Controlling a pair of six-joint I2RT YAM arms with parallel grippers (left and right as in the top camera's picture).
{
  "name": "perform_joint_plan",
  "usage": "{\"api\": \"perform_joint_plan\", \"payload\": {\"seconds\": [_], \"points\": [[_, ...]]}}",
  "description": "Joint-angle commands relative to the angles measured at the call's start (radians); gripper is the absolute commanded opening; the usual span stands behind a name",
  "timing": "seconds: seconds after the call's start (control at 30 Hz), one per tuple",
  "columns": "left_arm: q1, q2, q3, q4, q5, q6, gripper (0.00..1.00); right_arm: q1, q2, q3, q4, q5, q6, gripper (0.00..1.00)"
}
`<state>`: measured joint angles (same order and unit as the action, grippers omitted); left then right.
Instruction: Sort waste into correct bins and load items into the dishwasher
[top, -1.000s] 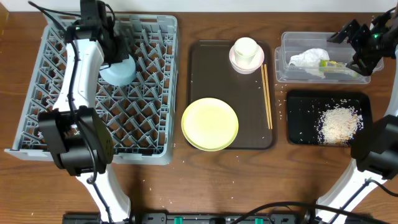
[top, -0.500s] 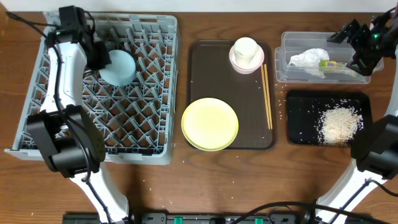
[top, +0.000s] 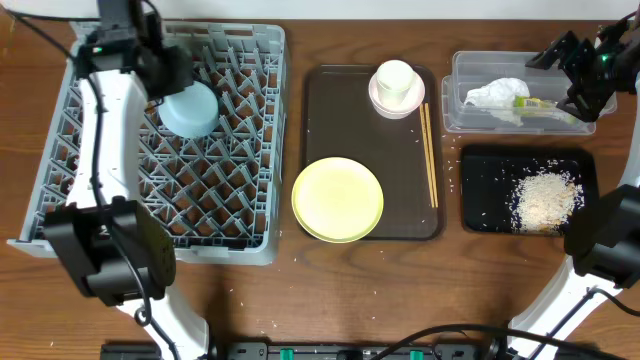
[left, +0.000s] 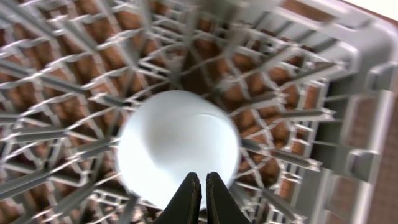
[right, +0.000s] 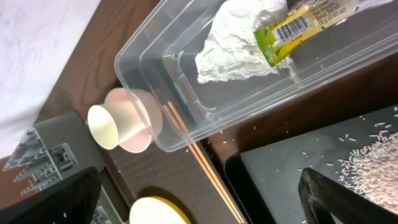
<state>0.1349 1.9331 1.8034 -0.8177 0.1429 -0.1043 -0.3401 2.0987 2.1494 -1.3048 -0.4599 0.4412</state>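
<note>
- Grey dish rack (top: 230, 200) along the bench's left edge holds the light blue bowl (top: 190, 108) in its rear part.
- Left gripper (left: 200, 186) hangs over that bowl, fingers pressed together.
- Right gripper (top: 572, 78), fingers spread, hovers at the far-right corner by the clear tub (top: 460, 110), which holds the tissue (top: 495, 93) and wrapper (top: 535, 103).
- Plate (top: 338, 198), cup (top: 395, 78) in pink bowl (top: 385, 105), and chopsticks (top: 429, 150) lie on the brown tray (top: 320, 120) mid-bench.

At your left: dish rack (top: 230, 215), bowl (top: 190, 110) in its rear part. Centre: serving tray (top: 330, 120), with plate (top: 338, 199) at front, cup (top: 394, 78) inside second bowl (top: 380, 104) at rear, and chopsticks (top: 429, 155) along the right edge. Right rear: tub (top: 452, 100) holding tissue (top: 495, 93) and wrapper (top: 535, 103); rice tray (top: 485, 175) in front of it.
</note>
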Motion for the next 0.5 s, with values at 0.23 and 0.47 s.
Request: {"api": "perform_joint_plan", "payload": {"seconds": [0.23, 0.47], "points": [[-0.002, 0.132, -0.014, -0.031, -0.08, -0.002, 0.08, -0.006, -0.029, 0.004, 0.0, -0.008, 0.011, 0.99], [0.047, 0.134, -0.014, -0.044, -0.156, -0.003, 0.08, -0.006, -0.029, 0.004, 0.0, -0.008, 0.011, 0.99]]}}
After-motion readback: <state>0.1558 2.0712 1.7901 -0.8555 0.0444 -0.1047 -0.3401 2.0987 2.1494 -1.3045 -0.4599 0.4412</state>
